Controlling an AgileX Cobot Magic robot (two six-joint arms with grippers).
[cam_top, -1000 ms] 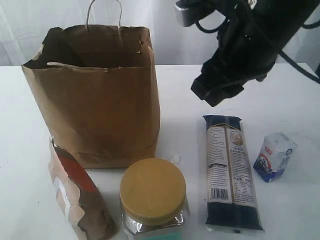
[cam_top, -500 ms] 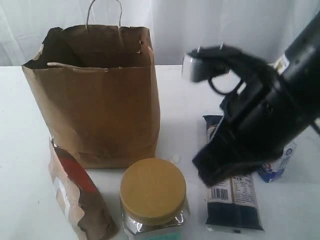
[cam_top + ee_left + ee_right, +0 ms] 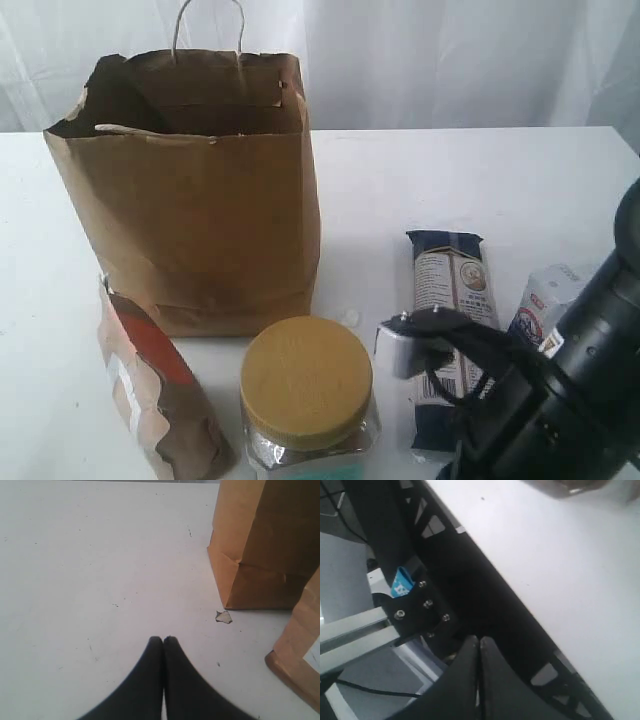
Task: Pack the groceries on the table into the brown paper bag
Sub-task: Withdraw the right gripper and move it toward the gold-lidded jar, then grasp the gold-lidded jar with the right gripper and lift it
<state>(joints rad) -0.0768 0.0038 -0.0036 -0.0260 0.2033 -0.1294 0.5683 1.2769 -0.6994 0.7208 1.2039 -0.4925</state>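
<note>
The brown paper bag (image 3: 190, 190) stands upright and open at the back left of the table (image 3: 480, 180). In front of it are the torn brown-red pouch (image 3: 150, 400) and the gold-lidded jar (image 3: 305, 385). The long dark-blue packet (image 3: 448, 275) lies flat to the right. The white-blue carton (image 3: 545, 293) beside it is partly hidden by my right arm (image 3: 570, 390). My right gripper (image 3: 479, 639) is shut and empty, past the table's front edge. Shut on nothing too, my left gripper (image 3: 163, 639) hovers over bare tabletop near the bag's corner (image 3: 260, 545) and the pouch (image 3: 300, 645).
A small paper scrap (image 3: 223, 617) lies by the bag's corner. A white crumb (image 3: 350, 318) sits between the bag and the jar. Under the table's edge (image 3: 485, 565) the right wrist view shows a dark bracket (image 3: 420, 610) and a metal frame rail (image 3: 350, 635).
My right arm has swung down from above the dark-blue packet to the table's front right corner, now covering part of the carton and the packet's near end. The left gripper stays still.
</note>
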